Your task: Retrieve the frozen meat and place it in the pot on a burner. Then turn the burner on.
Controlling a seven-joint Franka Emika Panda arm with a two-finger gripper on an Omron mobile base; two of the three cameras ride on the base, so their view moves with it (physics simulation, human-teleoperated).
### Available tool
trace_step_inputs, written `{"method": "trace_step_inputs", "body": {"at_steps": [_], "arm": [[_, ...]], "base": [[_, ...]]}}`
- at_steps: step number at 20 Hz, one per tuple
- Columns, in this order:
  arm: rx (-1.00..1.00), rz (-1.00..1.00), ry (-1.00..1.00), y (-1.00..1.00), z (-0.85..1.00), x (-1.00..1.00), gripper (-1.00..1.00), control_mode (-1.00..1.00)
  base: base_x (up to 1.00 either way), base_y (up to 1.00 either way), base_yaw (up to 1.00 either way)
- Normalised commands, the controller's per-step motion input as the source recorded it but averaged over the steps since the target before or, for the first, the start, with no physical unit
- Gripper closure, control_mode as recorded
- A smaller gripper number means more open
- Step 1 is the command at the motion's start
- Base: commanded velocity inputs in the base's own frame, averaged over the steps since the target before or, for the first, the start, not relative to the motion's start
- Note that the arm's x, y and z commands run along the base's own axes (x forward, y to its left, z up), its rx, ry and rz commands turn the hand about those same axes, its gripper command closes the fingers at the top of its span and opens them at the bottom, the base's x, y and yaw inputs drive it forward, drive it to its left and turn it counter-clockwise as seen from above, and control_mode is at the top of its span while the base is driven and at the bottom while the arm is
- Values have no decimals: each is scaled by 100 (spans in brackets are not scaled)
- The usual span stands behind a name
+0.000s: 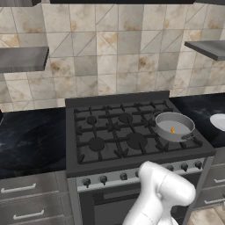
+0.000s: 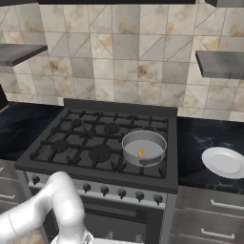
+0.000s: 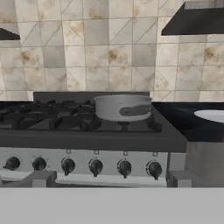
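The pot (image 1: 174,126) is rendered in smooth grey brushed metal with a pale matt inside; the stove (image 1: 132,132) grates are shown matt black; the desk (image 1: 30,140) is given glossy dark marble; the wall tiles (image 1: 114,52) appear mottled beige stone.

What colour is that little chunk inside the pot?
Orange-yellow meat against the pot's pale inside, clearest in the right base view.

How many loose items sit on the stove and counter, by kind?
Pot: 1
Frozen meat, inside the pot: 1
White plate on the counter: 1
Total: 3
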Motion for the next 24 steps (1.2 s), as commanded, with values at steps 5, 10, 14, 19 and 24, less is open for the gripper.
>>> {"method": "trace_step_inputs", "body": {"at_steps": [5,10,14,19,24], "arm": [[10,-4,-12,16,-28,4,-100,-100],[1,-8,0,13,-26,17,-100,-100],[0,-4,3,3,-32,34,-100,-100],[0,0,3,-4,-33,32,-100,-100],[0,4,0,-17,-37,33,-100,-100]], "base": [[0,0,0],[0,0,0],[0,0,0],[0,0,0],[0,0,0]]}}
